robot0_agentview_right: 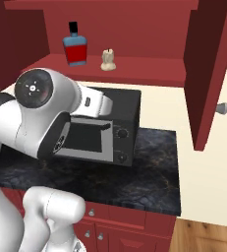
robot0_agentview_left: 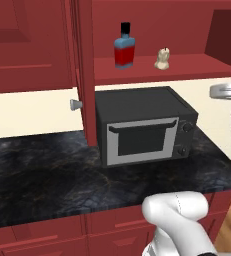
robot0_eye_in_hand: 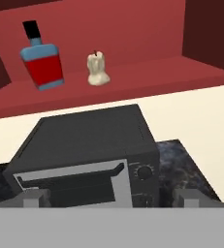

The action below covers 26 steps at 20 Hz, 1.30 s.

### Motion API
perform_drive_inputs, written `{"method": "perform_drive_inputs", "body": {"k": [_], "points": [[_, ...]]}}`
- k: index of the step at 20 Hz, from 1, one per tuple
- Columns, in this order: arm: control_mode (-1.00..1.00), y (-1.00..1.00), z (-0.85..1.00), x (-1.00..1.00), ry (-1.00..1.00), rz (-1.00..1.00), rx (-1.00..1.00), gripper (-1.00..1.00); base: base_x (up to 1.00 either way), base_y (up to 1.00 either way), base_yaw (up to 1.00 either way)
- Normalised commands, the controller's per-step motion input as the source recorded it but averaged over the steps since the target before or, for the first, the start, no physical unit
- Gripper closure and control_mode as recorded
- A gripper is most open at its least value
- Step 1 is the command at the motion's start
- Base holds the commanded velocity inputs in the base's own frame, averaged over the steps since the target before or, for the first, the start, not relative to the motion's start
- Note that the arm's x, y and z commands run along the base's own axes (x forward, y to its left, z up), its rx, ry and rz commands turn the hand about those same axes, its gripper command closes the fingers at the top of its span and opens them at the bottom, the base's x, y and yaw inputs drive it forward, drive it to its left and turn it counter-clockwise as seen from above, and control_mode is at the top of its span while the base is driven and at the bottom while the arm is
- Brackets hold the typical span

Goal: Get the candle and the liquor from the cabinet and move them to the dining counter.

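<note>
Candle point(robot0_eye_in_hand: 97, 69), a cream lumpy wax figure, stands just beside the blue red-labelled liquor bottle point(robot0_eye_in_hand: 41, 59) on the open red cabinet's shelf point(robot0_eye_in_hand: 147, 80) above the dark microwave point(robot0_eye_in_hand: 87, 150), untouched; the gripper point(robot0_eye_in_hand: 111, 197), fingers spread apart and empty, must next reach up toward it.

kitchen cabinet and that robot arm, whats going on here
The cabinet stands open, with the liquor and the candle side by side on its shelf, untouched. Below them a toaster oven sits on the black counter. The gripper is open and empty, raised in front of the oven and pointed forward and somewhat down. Nothing has been picked up yet.
</note>
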Motion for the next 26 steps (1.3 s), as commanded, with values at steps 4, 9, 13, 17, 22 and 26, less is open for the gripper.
{"method": "perform_drive_inputs", "body": {"k": [4, 9, 13, 17, 22, 26], "points": [[-1.0, 0.46, 0.26, 0.0, 0.1, 0.06, 0.08, -1.0, 0.0, 0.0, 0.0], [-1.0, 0.39, 0.14, 0.0, -0.05, 0.0, -0.12, -1.0, 0.0, 0.0, 0.0], [-1.0, 0.31, 0.09, 0.0, -0.11, 0.0, -0.14, -1.0, 0.0, 0.0, 0.0], [-1.0, 0.08, 0.23, 0.01, -0.07, 0.0, -0.06, -1.0, 0.0, 0.0, 0.0], [-1.0, 0.0, 0.13, 0.17, 0.03, -0.03, 0.0, -1.0, 0.0, 0.0, 0.0], [-1.0, -0.01, 0.01, 0.45, 0.1, -0.07, 0.0, -1.0, 0.0, 0.0, 0.0]]}}
